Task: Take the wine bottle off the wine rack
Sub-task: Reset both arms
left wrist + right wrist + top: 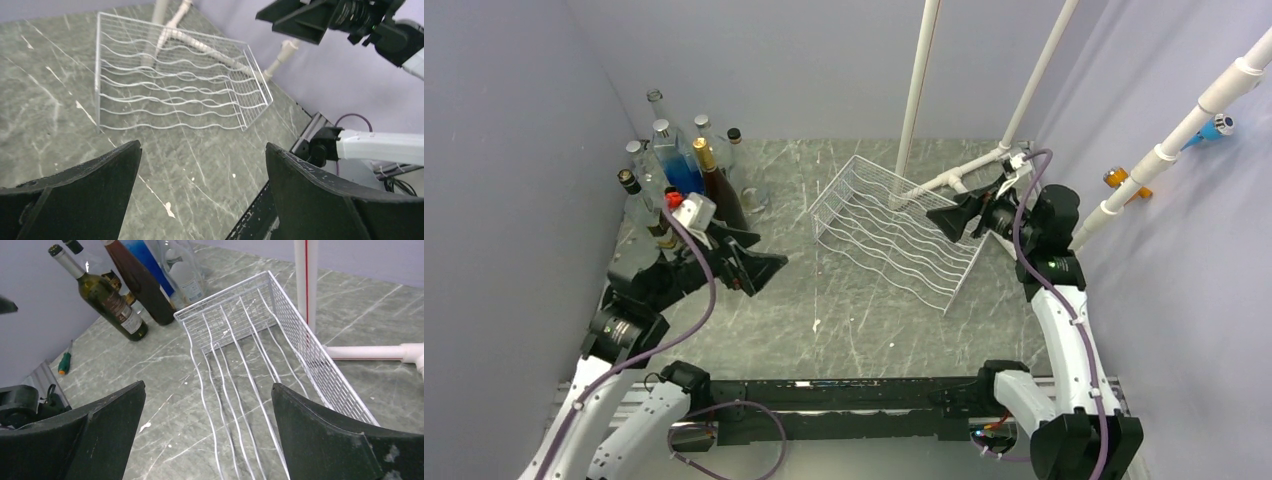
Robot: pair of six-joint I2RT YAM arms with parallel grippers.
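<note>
The white wire wine rack (894, 230) lies on the grey marble table, right of centre, and no bottle lies in its cradles. It also shows in the left wrist view (175, 95) and the right wrist view (250, 340). Several bottles (684, 170) stand upright in the back left corner, among them a green wine bottle (107, 295) and a dark brown one (140, 280). My left gripper (769, 250) (202, 145) is open and empty, left of the rack and in front of the bottles. My right gripper (939, 215) (209, 385) is open and empty above the rack's right end.
White plastic pipes (919, 90) stand behind the rack, and one lies at its back edge (370, 351). A small green screwdriver (64, 365) lies by the left wall. Walls close in left, back and right. A black rail (854, 400) runs along the near edge.
</note>
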